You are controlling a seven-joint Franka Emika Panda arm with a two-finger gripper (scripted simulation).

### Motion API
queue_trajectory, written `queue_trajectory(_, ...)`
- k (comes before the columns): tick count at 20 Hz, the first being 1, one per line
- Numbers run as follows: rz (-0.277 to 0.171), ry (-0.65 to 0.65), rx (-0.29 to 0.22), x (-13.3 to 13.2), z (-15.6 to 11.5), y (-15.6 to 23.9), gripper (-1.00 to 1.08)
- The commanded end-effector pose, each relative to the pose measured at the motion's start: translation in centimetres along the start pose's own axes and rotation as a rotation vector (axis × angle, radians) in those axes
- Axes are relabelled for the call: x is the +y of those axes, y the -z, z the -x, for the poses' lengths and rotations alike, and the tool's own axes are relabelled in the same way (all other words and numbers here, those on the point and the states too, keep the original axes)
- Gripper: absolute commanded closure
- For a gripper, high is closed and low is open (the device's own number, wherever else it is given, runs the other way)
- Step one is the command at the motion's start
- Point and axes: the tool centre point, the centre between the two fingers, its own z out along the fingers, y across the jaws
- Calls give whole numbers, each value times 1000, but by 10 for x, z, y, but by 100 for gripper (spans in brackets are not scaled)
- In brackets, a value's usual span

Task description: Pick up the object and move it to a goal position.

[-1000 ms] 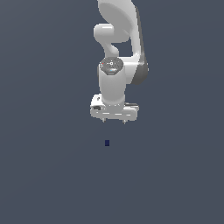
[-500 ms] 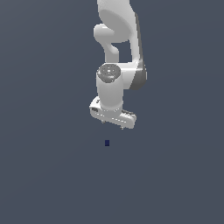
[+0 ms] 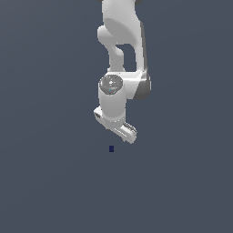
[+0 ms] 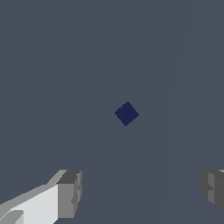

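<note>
Since a second ago the gripper [image 3: 122,132] has turned and dropped toward the block [image 3: 111,149], which lies apart just beneath it; fingers [image 4: 68,193] spread wide, empty, aligning to straddle it

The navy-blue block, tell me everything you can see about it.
The navy-blue block is tiny, roughly cube-shaped, plain and unmarked, with a matte dark surface. It lies alone on the flat grey floor, touching nothing else. In the wrist view it appears turned like a diamond, ahead of the open end effector and clear of its grey fingertips. In the exterior view it sits just below the end effector.
</note>
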Motion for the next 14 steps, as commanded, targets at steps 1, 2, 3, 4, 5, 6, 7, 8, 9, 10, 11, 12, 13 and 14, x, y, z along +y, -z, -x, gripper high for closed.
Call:
queue_trajectory(1,1,-76,1,0,-4,-5,-92)
queue_trajectory(2,2,-105,1,0,-5,-6,-92)
queue_trajectory(3,2,-134,2,0,-6,-8,-92)
queue_trajectory(4,3,-164,2,0,-8,-10,-92)
queue_trajectory(5,4,-193,3,0,-9,-12,-92)
queue_trajectory(6,4,-222,4,0,-11,-14,-92)
queue_trajectory(7,5,-252,4,0,-12,-16,-92)
queue_trajectory(8,5,-281,5,0,-13,-17,-92)
queue_trajectory(9,6,-310,6,0,-15,-19,-92)
queue_trajectory(10,7,-339,7,0,-16,-21,-92)
queue_trajectory(11,7,-368,9,0,-18,-23,-92)
queue_trajectory(12,8,-397,10,0,-19,-24,-92)
queue_trajectory(13,8,-426,11,0,-20,-26,-92)
queue_trajectory(14,9,-455,13,0,-22,-28,-92)
